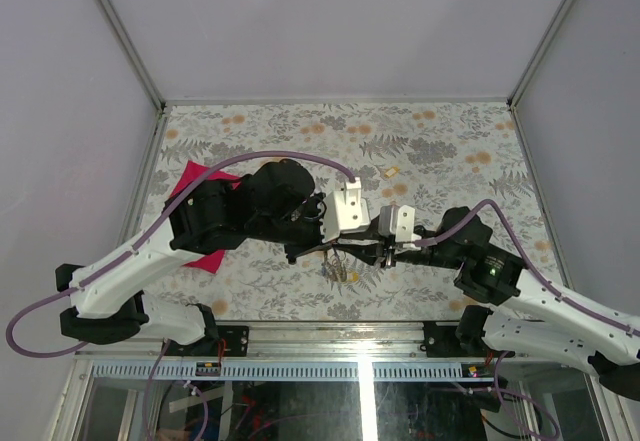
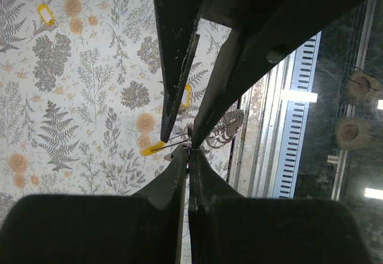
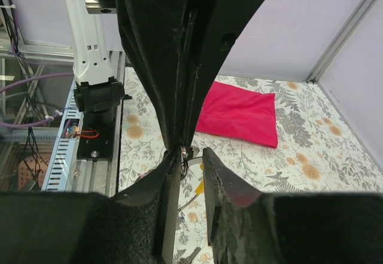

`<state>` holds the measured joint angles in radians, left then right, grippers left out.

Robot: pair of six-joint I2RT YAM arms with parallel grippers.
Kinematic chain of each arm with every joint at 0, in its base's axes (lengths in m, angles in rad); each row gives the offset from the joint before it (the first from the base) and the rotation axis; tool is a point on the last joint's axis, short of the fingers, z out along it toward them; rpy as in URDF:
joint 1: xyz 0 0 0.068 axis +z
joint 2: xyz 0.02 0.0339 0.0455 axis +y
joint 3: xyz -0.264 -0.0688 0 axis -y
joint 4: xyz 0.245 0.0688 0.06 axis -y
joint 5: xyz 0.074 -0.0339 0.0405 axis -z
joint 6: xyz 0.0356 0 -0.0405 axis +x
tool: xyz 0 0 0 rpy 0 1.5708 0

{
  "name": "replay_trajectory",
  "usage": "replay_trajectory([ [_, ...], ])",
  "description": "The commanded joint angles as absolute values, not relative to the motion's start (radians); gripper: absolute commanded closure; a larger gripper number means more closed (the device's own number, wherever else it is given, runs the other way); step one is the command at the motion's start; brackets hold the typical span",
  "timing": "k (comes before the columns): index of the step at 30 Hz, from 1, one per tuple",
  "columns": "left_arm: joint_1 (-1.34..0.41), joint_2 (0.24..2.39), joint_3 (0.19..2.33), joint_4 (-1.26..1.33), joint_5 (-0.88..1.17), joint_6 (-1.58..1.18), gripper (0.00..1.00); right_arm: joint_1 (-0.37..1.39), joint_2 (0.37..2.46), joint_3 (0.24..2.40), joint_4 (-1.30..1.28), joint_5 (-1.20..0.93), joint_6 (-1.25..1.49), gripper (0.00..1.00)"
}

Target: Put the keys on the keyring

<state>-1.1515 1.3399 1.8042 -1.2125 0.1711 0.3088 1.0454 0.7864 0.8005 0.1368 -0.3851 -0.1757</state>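
Threading was in hand: the left gripper was pinched shut on the keyring's edge at lower centre of its view. The right gripper met it tip to tip, jaws slightly apart, a yellow key just beside. Next, probably, the right gripper would close on the keyring and the left let go. Overhead, both arms reached inward to mid-frame.

Both arms are crowding the near middle of the counter. The left gripper and right gripper are meeting tip to tip, with the keyring hanging from the pinched left fingers, which is passing from left to right. A slim gap is showing between the right fingers. The red cloth is lying under the left arm. The far counter is running free, one yellow key sitting there, walls closing three sides.
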Motion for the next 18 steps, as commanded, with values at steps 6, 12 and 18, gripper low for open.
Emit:
replay_trajectory([
  [6,-1.16,1.321,1.819,-1.187,0.161,0.318,1.0,1.046,0.801,0.812,0.201,-0.418,-0.179,0.91],
  [12,-1.162,1.277,1.781,-1.121,0.129,0.301,0.89,1.046,0.799,0.841,0.174,-0.423,-0.15,1.0],
  [18,-1.163,1.14,1.651,-0.931,0.153,0.281,0.76,1.046,0.772,0.838,0.207,-0.425,-0.13,1.0],
])
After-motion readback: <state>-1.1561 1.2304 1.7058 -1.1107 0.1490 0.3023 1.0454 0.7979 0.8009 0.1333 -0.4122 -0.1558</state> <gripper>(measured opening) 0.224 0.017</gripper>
